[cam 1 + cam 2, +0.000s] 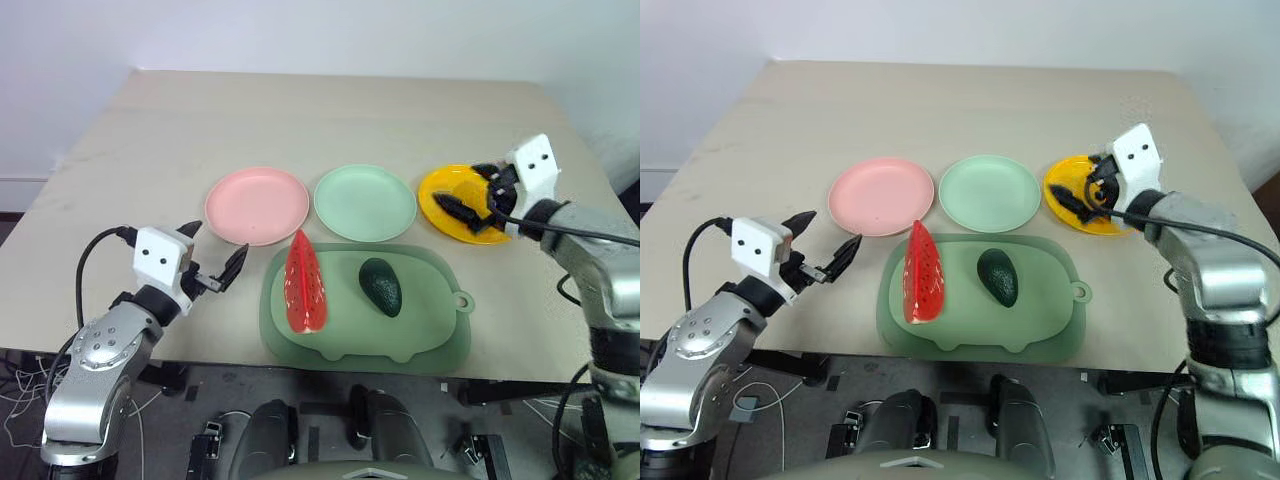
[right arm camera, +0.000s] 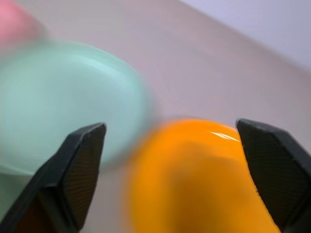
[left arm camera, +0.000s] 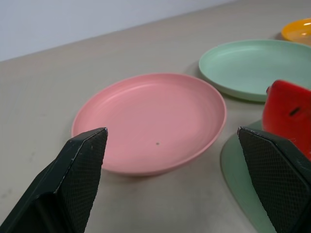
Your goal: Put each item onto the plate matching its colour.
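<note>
Watermelon wedge [image 1: 305,283] and avocado [image 1: 381,286] lie on the green tray [image 1: 440,345] — both end effectors [image 1: 212,264] [image 1: 472,192] gape.

The left gripper [image 1: 213,268] is held low on the robot's left side, level, and it points forward and to the right with the jaws wide apart. The right gripper [image 1: 474,196] is stretched farther forward, points to the left, and its jaws are spread.
</note>
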Tool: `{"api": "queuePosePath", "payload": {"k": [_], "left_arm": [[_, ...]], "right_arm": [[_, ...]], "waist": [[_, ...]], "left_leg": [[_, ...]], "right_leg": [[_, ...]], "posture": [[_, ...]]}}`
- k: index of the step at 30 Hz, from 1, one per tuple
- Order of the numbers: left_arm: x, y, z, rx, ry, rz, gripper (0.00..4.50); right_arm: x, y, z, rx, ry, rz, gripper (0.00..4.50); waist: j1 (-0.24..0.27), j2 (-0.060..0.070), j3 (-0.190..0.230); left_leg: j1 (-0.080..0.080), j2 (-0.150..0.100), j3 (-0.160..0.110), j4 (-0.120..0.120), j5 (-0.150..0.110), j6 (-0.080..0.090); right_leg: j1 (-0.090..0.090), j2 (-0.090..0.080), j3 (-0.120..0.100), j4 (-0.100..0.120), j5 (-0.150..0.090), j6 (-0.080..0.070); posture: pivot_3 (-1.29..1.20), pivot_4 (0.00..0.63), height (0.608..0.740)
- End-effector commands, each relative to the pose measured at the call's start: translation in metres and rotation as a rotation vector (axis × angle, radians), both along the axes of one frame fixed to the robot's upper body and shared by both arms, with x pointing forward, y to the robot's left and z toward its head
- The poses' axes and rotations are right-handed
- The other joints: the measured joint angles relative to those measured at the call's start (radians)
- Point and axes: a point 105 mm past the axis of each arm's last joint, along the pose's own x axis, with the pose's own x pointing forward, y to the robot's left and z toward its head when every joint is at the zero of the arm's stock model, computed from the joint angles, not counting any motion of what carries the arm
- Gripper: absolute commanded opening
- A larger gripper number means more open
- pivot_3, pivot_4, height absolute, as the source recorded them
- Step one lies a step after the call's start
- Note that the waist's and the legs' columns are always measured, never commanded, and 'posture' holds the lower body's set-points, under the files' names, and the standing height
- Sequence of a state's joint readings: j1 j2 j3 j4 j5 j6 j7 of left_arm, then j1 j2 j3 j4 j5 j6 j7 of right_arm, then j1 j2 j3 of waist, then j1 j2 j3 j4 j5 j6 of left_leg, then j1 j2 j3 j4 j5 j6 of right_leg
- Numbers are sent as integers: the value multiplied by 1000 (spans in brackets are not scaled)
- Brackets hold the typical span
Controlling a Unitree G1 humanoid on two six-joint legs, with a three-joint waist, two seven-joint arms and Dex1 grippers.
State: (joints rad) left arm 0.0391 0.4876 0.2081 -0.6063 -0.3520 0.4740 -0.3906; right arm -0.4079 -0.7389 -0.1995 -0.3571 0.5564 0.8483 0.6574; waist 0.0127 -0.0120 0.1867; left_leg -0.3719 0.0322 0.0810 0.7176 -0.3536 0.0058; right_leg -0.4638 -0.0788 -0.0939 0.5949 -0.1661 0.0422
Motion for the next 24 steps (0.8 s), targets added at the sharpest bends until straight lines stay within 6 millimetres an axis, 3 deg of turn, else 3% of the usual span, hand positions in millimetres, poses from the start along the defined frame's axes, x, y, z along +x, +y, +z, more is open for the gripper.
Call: {"api": "queuePosePath", "payload": {"k": [1, 4, 7, 16, 24], "left_arm": [[1, -5, 8, 10, -31, -23, 4500], [1, -6, 9, 9, -33, -35, 4500], [-2, -6, 9, 9, -30, -51, 4500], [-17, -11, 5, 8, 5, -123, 4500], [-30, -18, -3, 12, 72, -180, 4500]], "right_arm": [[-30, 30, -12, 37, 103, 125, 4488], [-43, 52, -34, 20, 179, 142, 4488], [-43, 60, -43, 18, 212, 115, 4488], [-39, 72, -68, -61, 279, 64, 4488], [-32, 75, -79, -88, 295, 51, 4488]], "waist": [[-2, 0, 0], [-1, 0, 0], [-1, 0, 0], [-1, 0, 0], [0, 0, 0]], "left_leg": [[0, 0, 0, 0, 0, 0], [0, 0, 1, 0, 0, 0], [0, 0, 1, 0, 0, 0], [0, -1, 1, 0, 0, 0], [-1, -1, 1, 0, 0, 0]], "right_leg": [[0, 0, 0, 0, 0, 0], [0, 0, 0, 0, 0, 0], [-1, 0, 0, 0, 0, 0], [-1, -1, 0, 0, -2, -3], [-1, -1, 0, 0, -2, -3]], "posture": [[0, 150, 740], [0, 150, 740], [0, 150, 740], [0, 150, 740], [0, 150, 740]]}}
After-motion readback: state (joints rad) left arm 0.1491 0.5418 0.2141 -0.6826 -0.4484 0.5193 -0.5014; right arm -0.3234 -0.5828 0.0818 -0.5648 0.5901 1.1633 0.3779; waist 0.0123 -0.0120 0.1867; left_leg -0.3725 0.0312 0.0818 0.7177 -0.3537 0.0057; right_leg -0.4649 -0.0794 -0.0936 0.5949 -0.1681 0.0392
